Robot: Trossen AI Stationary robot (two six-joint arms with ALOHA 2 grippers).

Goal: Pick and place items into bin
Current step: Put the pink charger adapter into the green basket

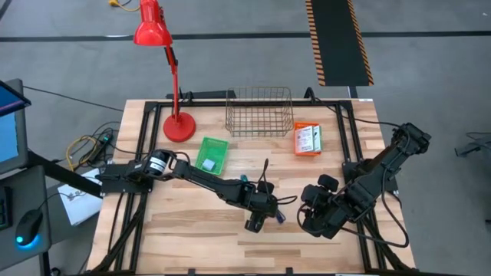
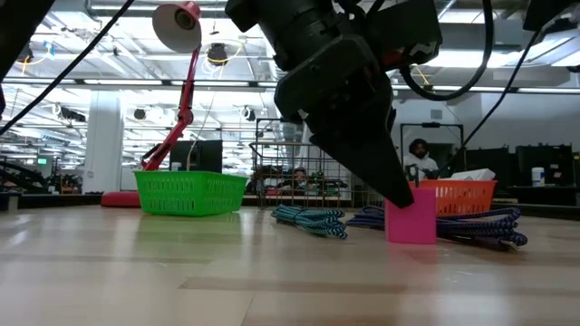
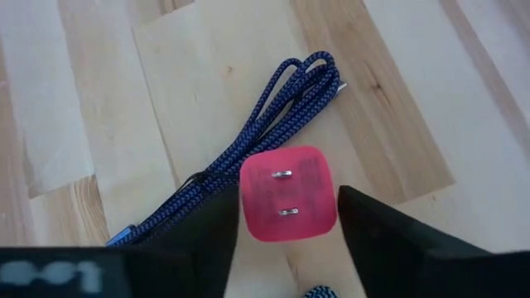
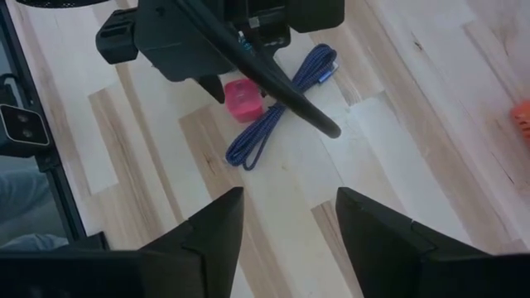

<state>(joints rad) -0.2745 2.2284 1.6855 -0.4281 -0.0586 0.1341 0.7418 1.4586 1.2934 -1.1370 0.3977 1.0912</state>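
near the front middle of the table (image 1: 192, 222), the left gripper (image 3: 288, 217) is down at the boards with its fingers apart on either side of a pink charger plug (image 3: 288, 194) — flanking it closely, whether touching i cannot tell. the plug stands beside a coiled dark-blue braided cable (image 3: 248, 149), with a teal cable (image 2: 311, 219) lying near. i judge the plug light, rigid and smooth-sided, so a squeeze across its flat faces, clear of the prongs, should hold; the cables are limp and would drape. the right gripper (image 4: 286, 219) waits just to the right, fingers spread, holding nothing. the wire bin (image 1: 259, 111) stands well apart at the far edge.
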